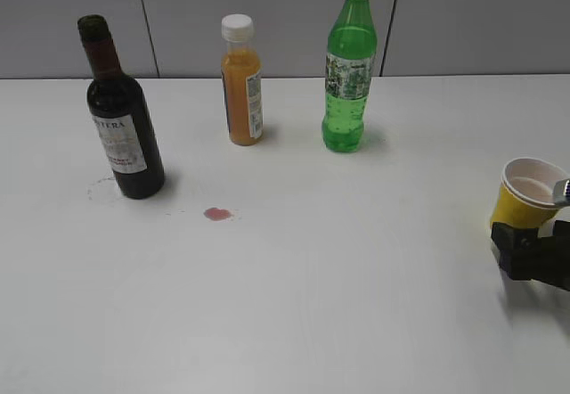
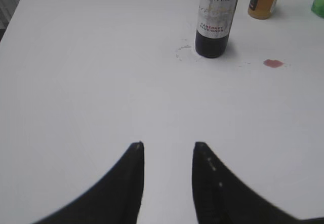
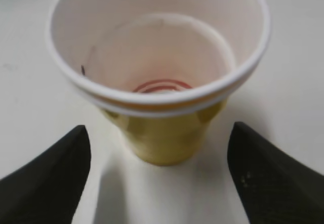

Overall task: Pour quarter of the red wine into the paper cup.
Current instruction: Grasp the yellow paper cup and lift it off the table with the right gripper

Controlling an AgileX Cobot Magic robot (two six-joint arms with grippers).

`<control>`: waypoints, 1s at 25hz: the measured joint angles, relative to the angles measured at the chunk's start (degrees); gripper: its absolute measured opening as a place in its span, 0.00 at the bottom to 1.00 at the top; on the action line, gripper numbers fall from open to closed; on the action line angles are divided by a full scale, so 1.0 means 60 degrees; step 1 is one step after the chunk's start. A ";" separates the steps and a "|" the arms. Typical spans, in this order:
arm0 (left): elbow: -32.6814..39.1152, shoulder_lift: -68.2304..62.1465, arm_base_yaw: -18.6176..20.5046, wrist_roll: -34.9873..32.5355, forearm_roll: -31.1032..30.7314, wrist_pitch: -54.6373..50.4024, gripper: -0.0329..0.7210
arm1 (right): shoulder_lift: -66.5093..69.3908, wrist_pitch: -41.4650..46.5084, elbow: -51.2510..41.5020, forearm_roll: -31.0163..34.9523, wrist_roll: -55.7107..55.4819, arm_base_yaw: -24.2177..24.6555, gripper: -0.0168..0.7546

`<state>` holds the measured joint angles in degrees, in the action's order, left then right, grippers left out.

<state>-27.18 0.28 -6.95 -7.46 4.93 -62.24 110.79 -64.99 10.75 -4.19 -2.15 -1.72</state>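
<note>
Yellow paper cup [image 3: 159, 82] upright, wine bottle [image 1: 121, 118] vertical.

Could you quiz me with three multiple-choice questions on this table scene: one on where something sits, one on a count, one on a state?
1. Where is the small red spill?
A. right of the dark glass wine bottle
B. under the green plastic soda bottle
C. inside the orange juice bottle

2. How many bottles stand on the white table?
A. two
B. three
C. four

3. How is the right gripper set at the yellow paper cup?
A. shut on it
B. open, a finger on each side
C. far off

Answers: 1 A, the spot lies just right of the wine bottle's base. 2 B, wine, juice and soda. 3 B, the right wrist view shows gaps beside the cup.
</note>
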 joint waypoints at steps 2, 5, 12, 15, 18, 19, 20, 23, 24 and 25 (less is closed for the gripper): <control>0.0000 0.0000 0.0000 0.0000 0.0000 0.0000 0.36 | 0.0161 0.0000 0.0137 0.0065 0.0000 0.0000 0.85; 0.0000 0.0000 0.0000 0.0000 0.0000 0.0000 0.36 | 0.0461 0.0000 0.0311 0.0078 0.0000 0.0000 0.85; 0.0000 0.0000 0.0000 0.0000 0.0000 0.0000 0.36 | 0.1014 -0.0165 0.0667 0.0090 0.0014 0.0000 0.83; 0.0000 0.0000 0.0000 0.0000 0.0000 0.0000 0.36 | 0.1285 -0.0377 0.0864 0.0090 0.0051 0.0000 0.82; 0.0000 0.0000 0.0000 0.0000 0.0000 0.0000 0.36 | 0.1456 -0.0611 0.0953 0.0099 0.0062 0.0000 0.82; 0.0000 0.0000 0.0000 0.0000 0.0000 0.0010 0.36 | 0.1515 -0.0718 0.0953 0.0098 0.0062 0.0000 0.82; 0.0000 0.0000 0.0000 0.0000 0.0000 0.0010 0.36 | 0.1583 -0.0809 0.0967 0.0098 0.0072 0.0000 0.81; 0.0000 0.0000 0.0000 0.0000 0.0000 0.0010 0.36 | 0.1855 -0.1080 0.1080 0.0098 0.0090 0.0000 0.81; 0.0000 0.0000 0.0000 0.0000 0.0000 0.0010 0.36 | 0.1951 -0.1197 0.1122 0.0098 0.0101 0.0000 0.80; 0.0000 0.0000 0.0000 0.0000 0.0000 0.0010 0.36 | 0.2020 -0.1313 0.1145 0.0098 0.0113 0.0000 0.80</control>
<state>-27.18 0.28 -6.95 -7.46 4.93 -62.18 122.91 -72.87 17.62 -3.60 -1.47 -1.72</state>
